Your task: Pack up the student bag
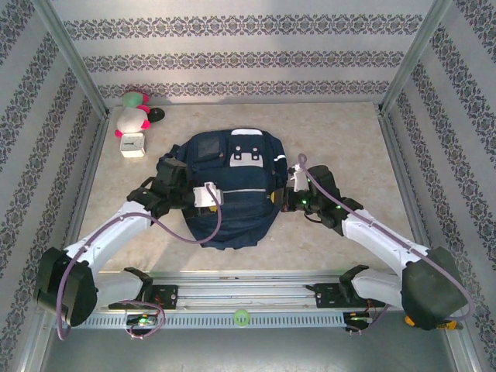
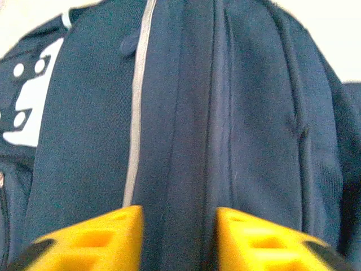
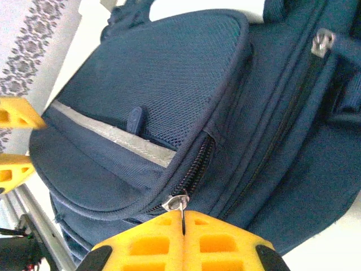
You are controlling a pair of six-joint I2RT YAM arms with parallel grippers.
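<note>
The right gripper is pinching the front-pocket zipper pull, jaws fully closed on it. The left gripper is standing partly open, its yellow fingers straddling a ridge of fabric beside the pale stripe. The student bag is lying flat mid-table between both arms. A plush toy is sitting at the far-left corner.

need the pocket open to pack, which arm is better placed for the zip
Right, likely. The right hand is shut on the zip pull of the bag; the left hand stands open over fabric.
</note>
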